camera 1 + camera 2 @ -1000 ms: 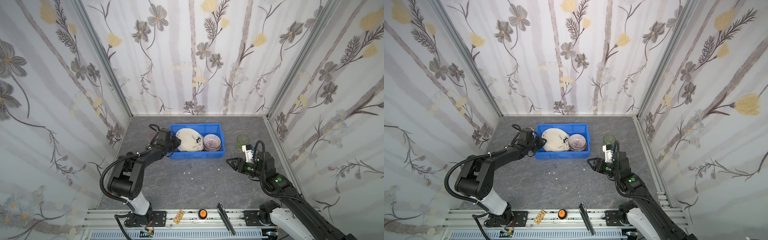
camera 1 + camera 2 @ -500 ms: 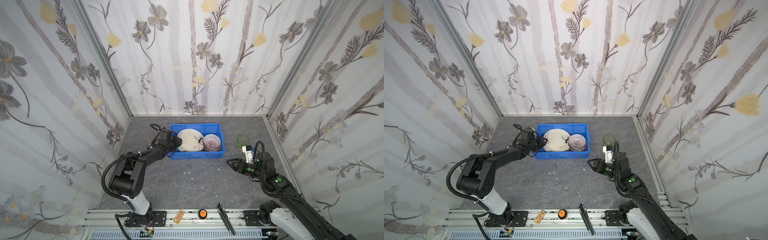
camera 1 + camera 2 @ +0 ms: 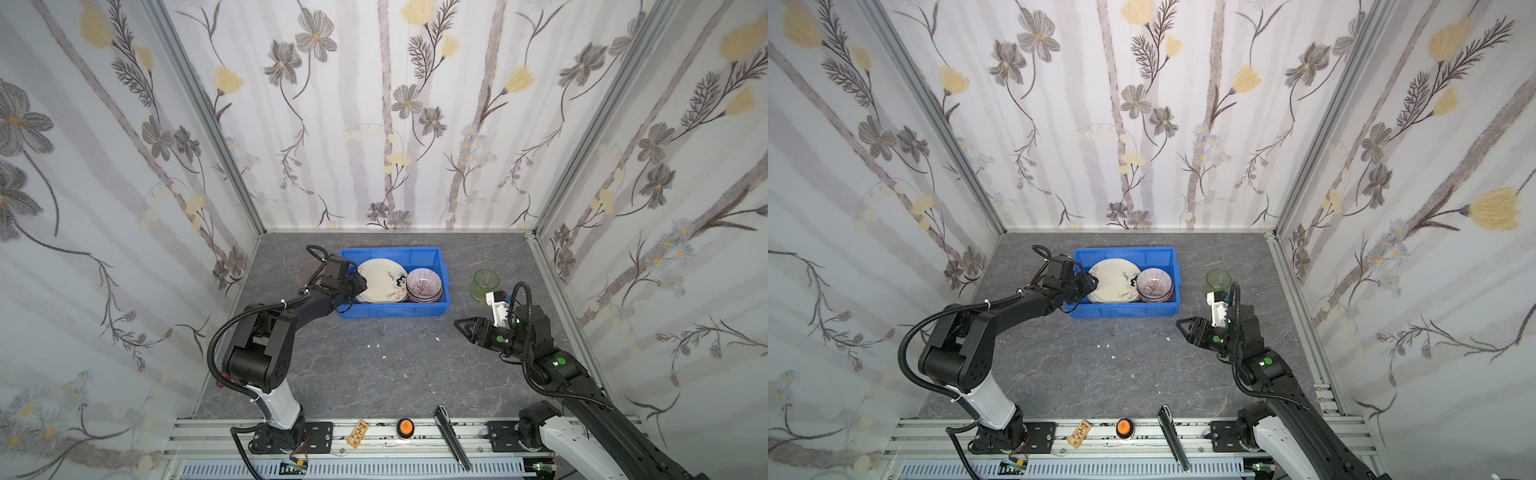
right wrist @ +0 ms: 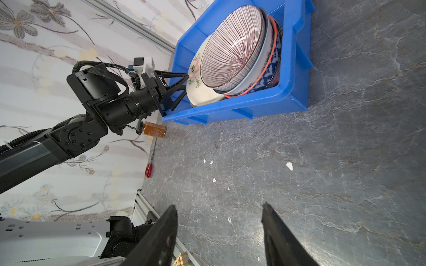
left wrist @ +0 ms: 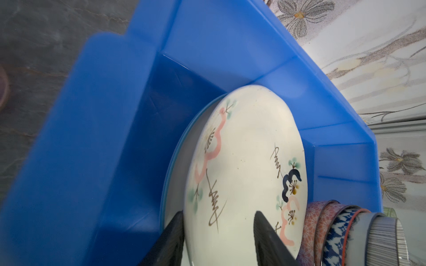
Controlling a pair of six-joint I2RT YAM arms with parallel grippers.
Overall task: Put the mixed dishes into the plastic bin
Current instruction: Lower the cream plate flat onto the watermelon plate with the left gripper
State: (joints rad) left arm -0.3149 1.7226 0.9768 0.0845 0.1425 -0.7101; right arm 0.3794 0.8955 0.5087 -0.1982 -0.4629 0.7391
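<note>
The blue plastic bin (image 3: 390,250) (image 3: 1123,250) stands at the back middle of the floor. A cream plate with drawings (image 3: 380,278) (image 5: 244,147) leans in it on a second plate's pale rim (image 5: 177,149). A stack of patterned bowls (image 3: 424,284) (image 4: 232,46) fills the bin's right end. My left gripper (image 3: 358,286) (image 5: 219,213) is open at the bin's left end, its jaws wide on either side of the cream plate's edge. A green tumbler (image 3: 486,282) stands right of the bin. A pink tumbler (image 3: 307,272) shows partly behind the left arm. My right gripper (image 3: 459,324) (image 4: 219,205) hangs open and empty over bare floor.
An amber jar (image 4: 154,130) and a red-handled tool (image 4: 148,170) lie by the left wall. Small white chips (image 3: 376,345) dot the grey floor in front of the bin. Papered walls close in three sides. The front rail carries an orange knob (image 3: 405,426).
My left jaws have spread apart around the cream plate's edge, and the plate has settled a little lower in the bin. The right arm has not moved.
</note>
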